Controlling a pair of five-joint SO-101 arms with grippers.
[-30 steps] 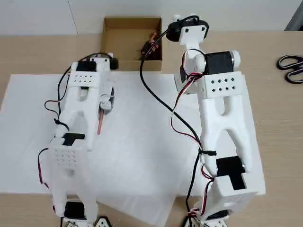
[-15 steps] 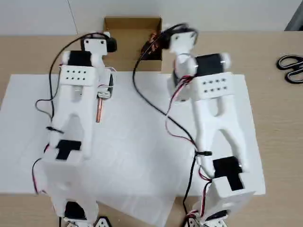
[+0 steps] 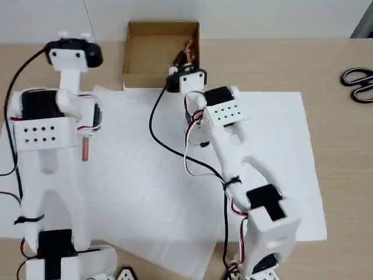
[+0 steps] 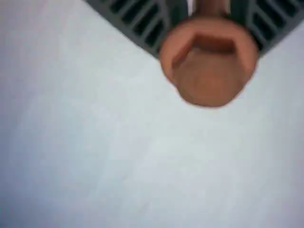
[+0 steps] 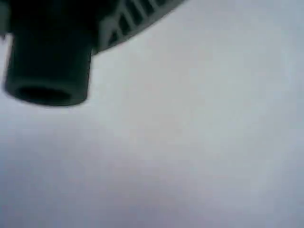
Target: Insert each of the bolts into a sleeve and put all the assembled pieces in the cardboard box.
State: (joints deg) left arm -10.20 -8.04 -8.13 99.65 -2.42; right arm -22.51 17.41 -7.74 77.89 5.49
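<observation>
Left claw: closed on a copper-coloured bolt. Ribbed pads sit on either side of the shank, and the wide end faces the wrist camera. In the high view the bolt hangs upright from the left arm over the left part of a white paper sheet. Whether its tip touches the sheet cannot be told.

Right claw: closed on a dark sleeve. The sleeve's open bore points away from the claw, over the sheet. In the high view the right arm reaches up the middle of the sheet, and its wrist lies just in front of the near right corner of the cardboard box. The sleeve itself is hard to make out from above.

Bolt and sleeve: apart, each in its own claw, with bare sheet between the two arms.

Cardboard box: at the far edge of the wooden surface, just beyond the sheet and between the two arms' wrists. Small orange and dark pieces lie against its right wall; their number cannot be made out.

Other items: a pair of scissors lies on the surface at the far right, well clear of the sheet and of both arms
</observation>
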